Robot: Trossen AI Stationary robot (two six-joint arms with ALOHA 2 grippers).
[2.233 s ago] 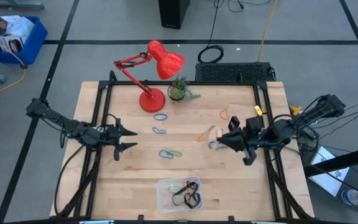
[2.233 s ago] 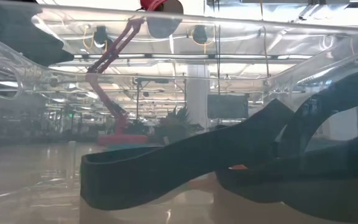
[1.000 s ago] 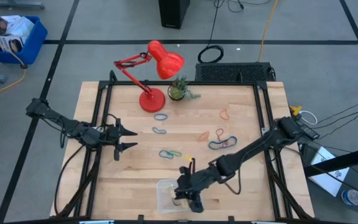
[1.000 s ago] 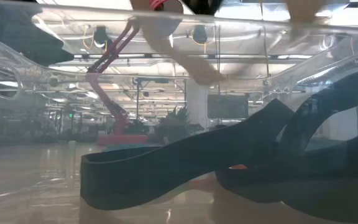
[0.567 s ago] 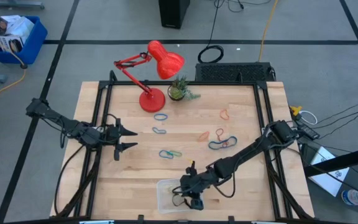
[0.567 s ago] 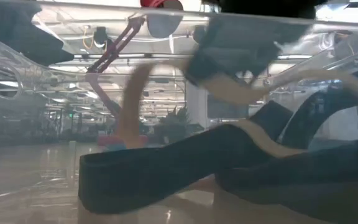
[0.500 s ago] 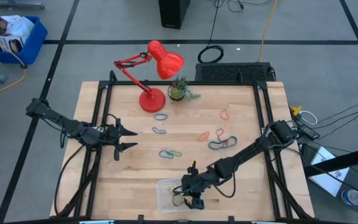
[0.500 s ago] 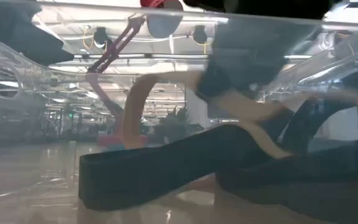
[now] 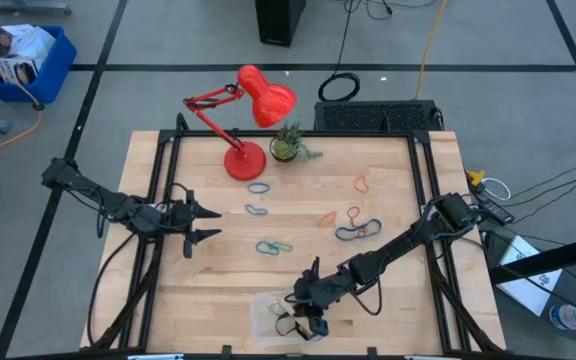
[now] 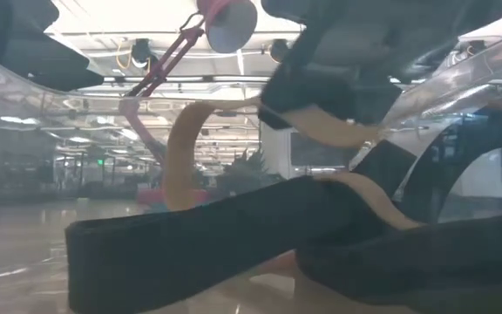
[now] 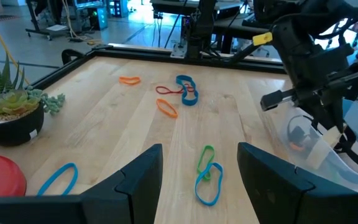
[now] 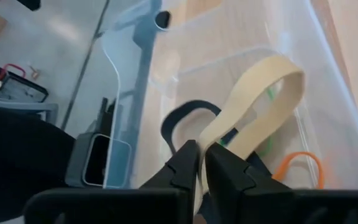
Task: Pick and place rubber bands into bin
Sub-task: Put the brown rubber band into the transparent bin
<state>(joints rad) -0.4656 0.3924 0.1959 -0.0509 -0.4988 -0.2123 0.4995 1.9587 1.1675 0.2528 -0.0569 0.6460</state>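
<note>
The clear bin (image 9: 268, 308) sits near the table's front edge, with black bands (image 12: 188, 115), an orange one (image 12: 298, 163) and a green one (image 12: 270, 93) inside. My right gripper (image 9: 306, 322) reaches down into it, shut on a tan rubber band (image 12: 272, 81). More rubber bands lie loose on the table: a blue-green one (image 9: 273, 246), blue ones (image 9: 258, 187), (image 9: 358, 230) and orange ones (image 9: 361, 183). My left gripper (image 9: 204, 222) waits open at the table's left, above the wood. My right gripper (image 12: 202, 149) pinches one stretch of the tan band (image 12: 217, 129) between its two fingers, slanting down into the bin from the table's right. The loop spreads out beyond the fingertips. One side arches up (image 10: 181, 139) and the other lies on the black bands (image 10: 364, 194).
A red desk lamp (image 9: 253, 120) and a small potted plant (image 9: 288, 147) stand at the table's far side. A black frame runs along the table's edges (image 9: 158, 240). Bare wood lies between the loose bands and the bin.
My right gripper has gone down into the bin with the tan band and rolled somewhat. The band's loop, hanging above the bin before, now lies on the black bands. The bin and the black bands have shifted a little.
</note>
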